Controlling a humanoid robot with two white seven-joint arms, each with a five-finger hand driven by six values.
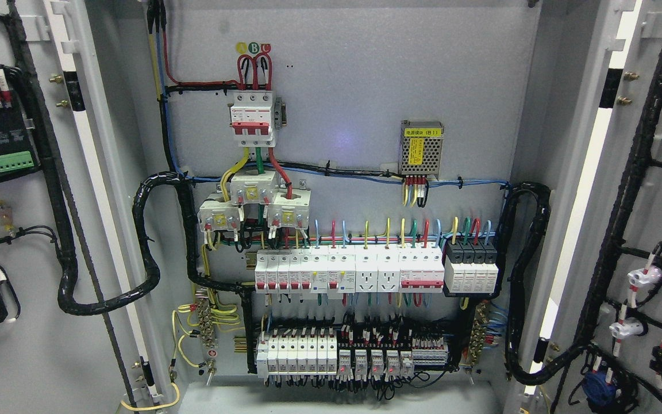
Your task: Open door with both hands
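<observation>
Already open | left door (pixel 32 230) swung wide at left edge, right door (pixel 647 230) likewise at right, long axes upright | cabinet interior (pixel 342 172) exposed between | neither robot hand in view: state, nearness untellable.

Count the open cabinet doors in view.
2: the left door swung open at the picture's left, the right door swung open at its right. Neither is fully in view.
</observation>
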